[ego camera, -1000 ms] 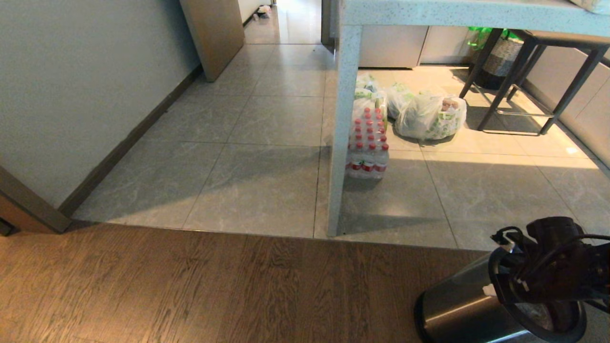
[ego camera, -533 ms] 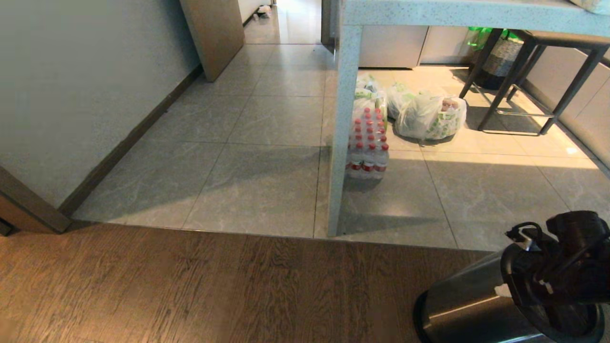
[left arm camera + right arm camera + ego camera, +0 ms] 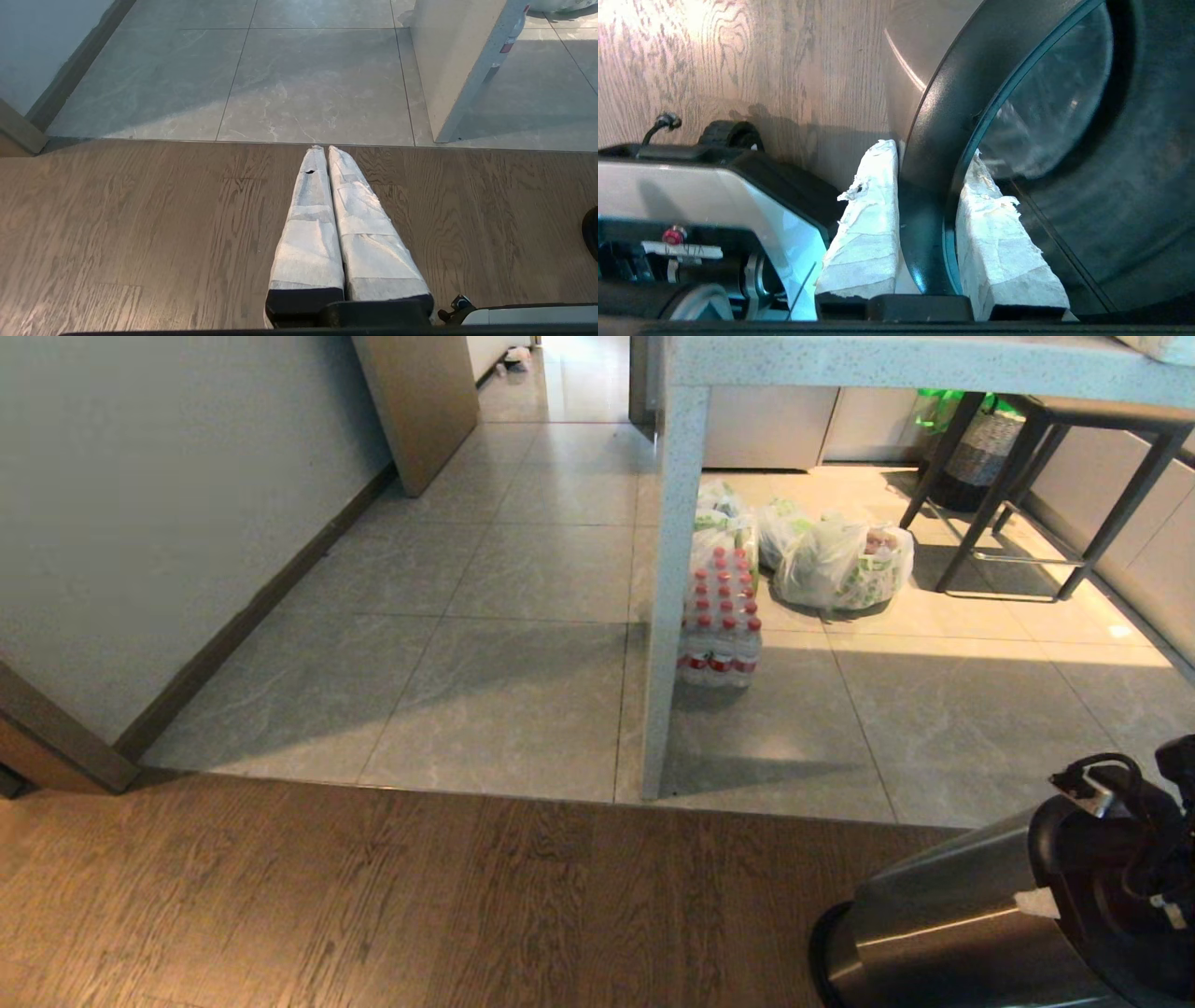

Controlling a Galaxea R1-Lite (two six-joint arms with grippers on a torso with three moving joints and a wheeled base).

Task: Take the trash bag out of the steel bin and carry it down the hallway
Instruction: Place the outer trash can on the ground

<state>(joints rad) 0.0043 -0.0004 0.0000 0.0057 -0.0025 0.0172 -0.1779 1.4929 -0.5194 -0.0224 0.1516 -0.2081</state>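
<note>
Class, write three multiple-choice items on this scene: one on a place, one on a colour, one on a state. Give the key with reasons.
1. Where does the steel bin stand?
A wooden floor
B grey tiles
C counter

2. What colour are the caps of the bottle pack?
A blue
B red
C green

3. What does the right end effector clamp?
A nothing
B a bottle
C the bin's black rim ring

Key: 1 A, wood planks surround its base. 2 B, red tops show. 3 C, one finger sits on each side of the ring.
</note>
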